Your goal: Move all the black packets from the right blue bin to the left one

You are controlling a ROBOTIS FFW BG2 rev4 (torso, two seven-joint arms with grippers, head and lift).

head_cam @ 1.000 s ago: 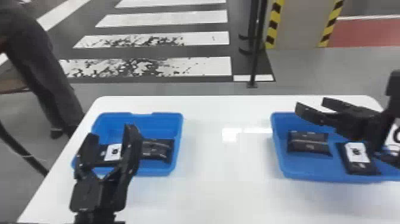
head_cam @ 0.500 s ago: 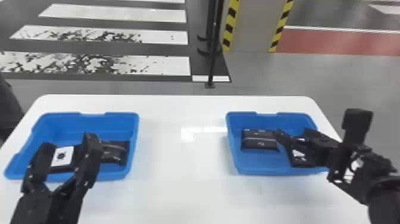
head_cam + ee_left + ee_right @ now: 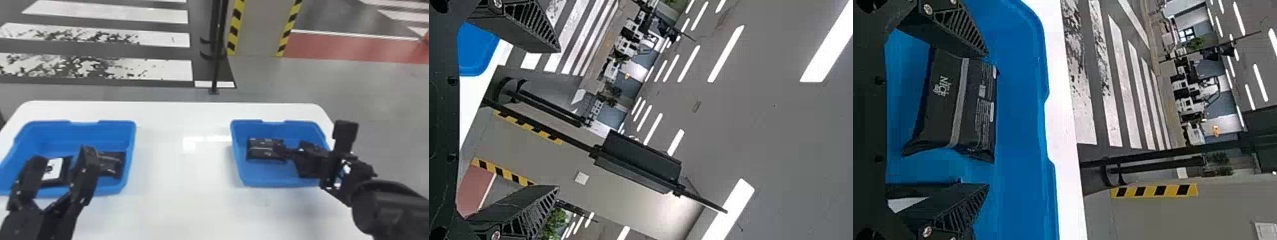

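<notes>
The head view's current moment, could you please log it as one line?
right gripper: open, over right blue bin | left gripper: open, at left blue bin | black packets: in both bins

Gry flr (image 3: 376, 92) behind wht tbl (image 3: 178, 204) has wht stripes (image 3: 174, 70).

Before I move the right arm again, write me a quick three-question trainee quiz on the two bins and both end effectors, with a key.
1. True or false: the left end effector has its fingers spread apart.
2. Pick one. What lies between the spread fingers of the right end effector?
(a) a yellow cup
(b) a black packet
(c) a folded cloth
3. Fill in the blank: the left bin and the right bin both stand on a ____ table.

Key: 1 true; 2 b; 3 white.
</notes>
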